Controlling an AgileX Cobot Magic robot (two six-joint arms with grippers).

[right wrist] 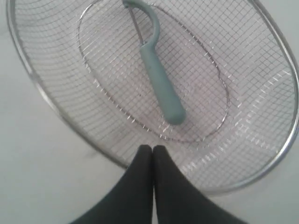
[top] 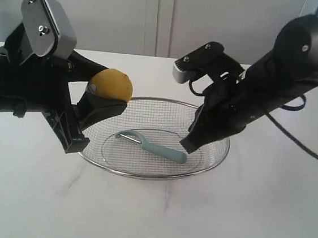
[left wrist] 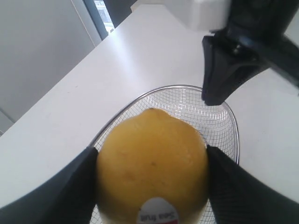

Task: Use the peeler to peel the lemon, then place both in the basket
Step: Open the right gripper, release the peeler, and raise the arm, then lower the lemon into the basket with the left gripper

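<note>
White table point(top: 251, 219), lemon point(top: 112, 85) clamped between left fingers point(top: 100, 108), right fingers point(right wrist: 140, 186) together near peeler point(right wrist: 161, 88) in basket point(top: 141, 175)

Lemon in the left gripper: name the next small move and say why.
Probably carry the lemon inward and down into the basket, clear of the peeler. The peeler already lies inside, the right gripper is shut and empty, and the left gripper holds the lemon up near the rim.

The left arm reaches in level from the left; the left gripper point(top: 108, 90) has its black fingers point(left wrist: 77, 186) set wide, clamped on both sides of the lemon point(top: 116, 82). The right arm slants down from the upper right, the right gripper point(top: 189, 143) pointing down, jaws pressed together.
</note>
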